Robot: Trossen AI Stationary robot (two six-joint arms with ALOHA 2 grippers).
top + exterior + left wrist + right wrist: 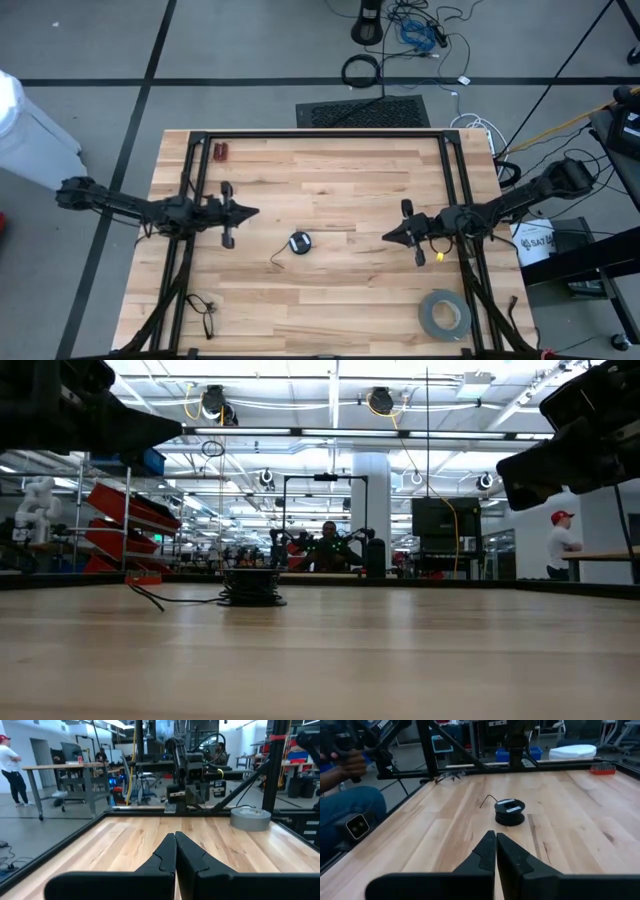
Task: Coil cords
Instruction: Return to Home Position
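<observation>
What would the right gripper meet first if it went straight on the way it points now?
Probably the cord spool, nearly straight ahead of the right gripper; it lies lower, so the gripper might pass over it.

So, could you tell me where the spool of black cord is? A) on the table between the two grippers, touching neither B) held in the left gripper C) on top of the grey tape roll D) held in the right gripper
A: the high view shows the spool of black cord on the table between the shut left gripper and right gripper, touching neither.
</observation>
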